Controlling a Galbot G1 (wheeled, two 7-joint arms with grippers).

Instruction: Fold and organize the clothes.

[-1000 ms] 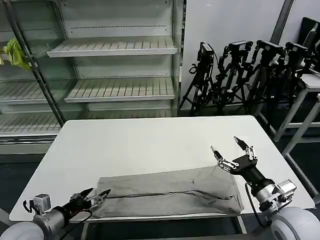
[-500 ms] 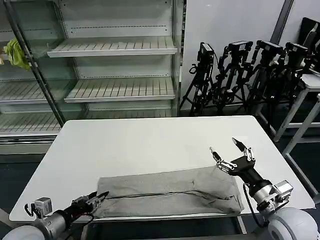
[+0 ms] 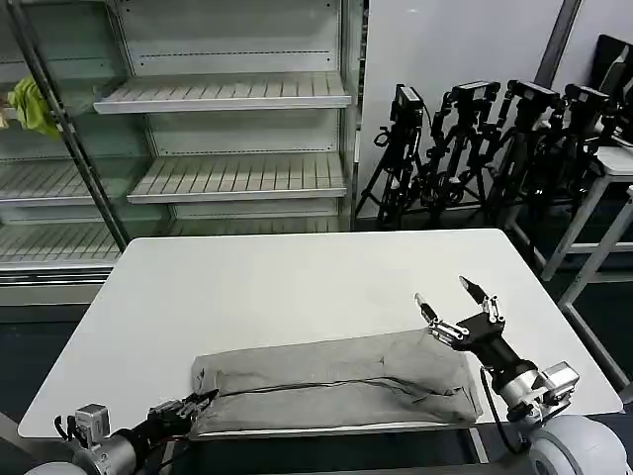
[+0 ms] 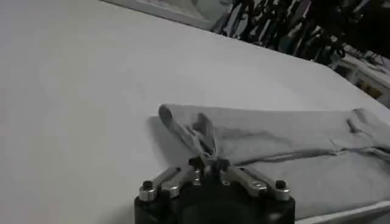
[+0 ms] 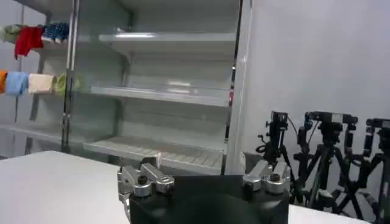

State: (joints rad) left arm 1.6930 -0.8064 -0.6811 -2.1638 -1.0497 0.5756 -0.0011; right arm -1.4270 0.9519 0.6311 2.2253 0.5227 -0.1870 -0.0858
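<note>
A light grey shirt (image 3: 336, 381) lies folded into a long band along the near edge of the white table (image 3: 297, 282). My left gripper (image 3: 201, 401) is at the band's left end, shut on a pinch of the fabric. In the left wrist view the shirt (image 4: 286, 137) stretches away from the left gripper (image 4: 208, 163), with the cloth pulled up into a ridge at the jaws. My right gripper (image 3: 456, 308) hovers open high above the band's right end, fingers spread and pointing up and away, holding nothing.
Empty metal shelves (image 3: 227, 94) stand behind the table. A yellow-green cloth (image 3: 32, 104) hangs at the far left. Black tripods (image 3: 475, 148) crowd the back right, beside another table (image 3: 618, 163). The far half of the white table is bare.
My left gripper has closed on the shirt's left end and drawn back toward the near table edge. The right gripper has hardly moved and stays open.
</note>
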